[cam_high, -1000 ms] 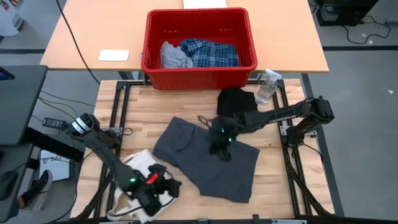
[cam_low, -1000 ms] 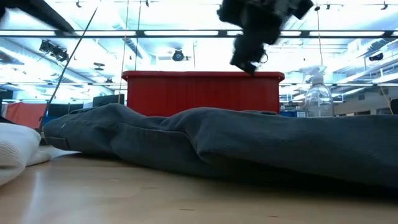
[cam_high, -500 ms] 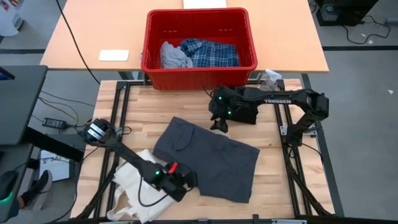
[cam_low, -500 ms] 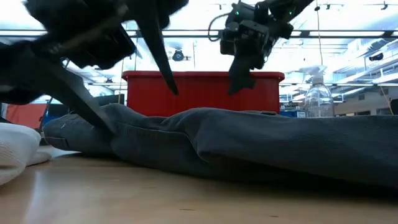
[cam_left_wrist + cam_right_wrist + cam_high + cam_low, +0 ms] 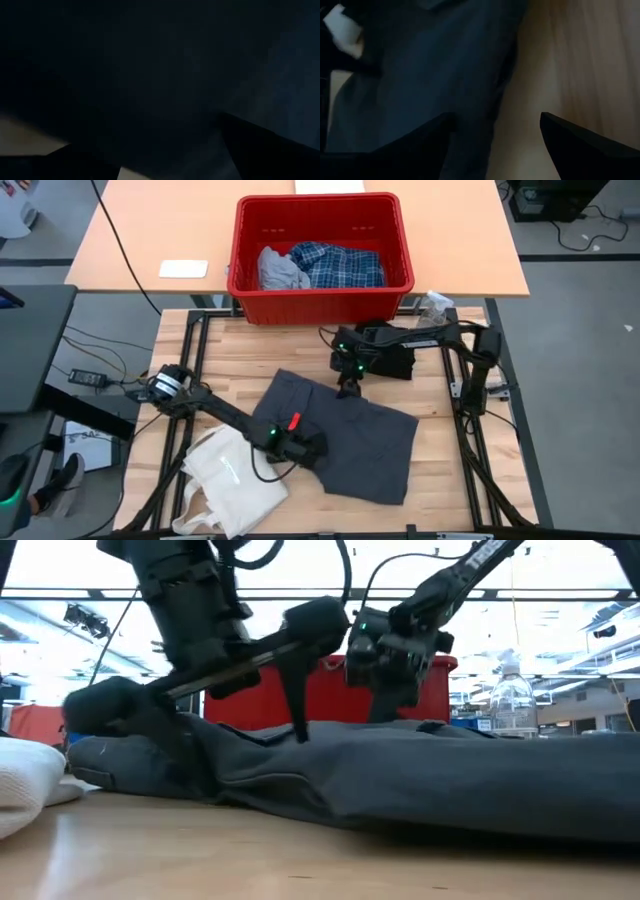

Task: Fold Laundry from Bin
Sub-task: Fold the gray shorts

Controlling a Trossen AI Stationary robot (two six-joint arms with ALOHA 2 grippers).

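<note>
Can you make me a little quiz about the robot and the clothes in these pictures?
1. True or false: the big red plastic crate is empty.
2. Which garment lies spread on the wooden table? A) dark grey shorts B) blue-and-white plaid shirt C) yellow towel
3. Fill in: the cream canvas tote bag lies beside the ____ tool.

Key: 1. False, the plaid shirt and a light grey piece are inside. 2. A. 3. left; the right tool is at the shorts' far edge.
</note>
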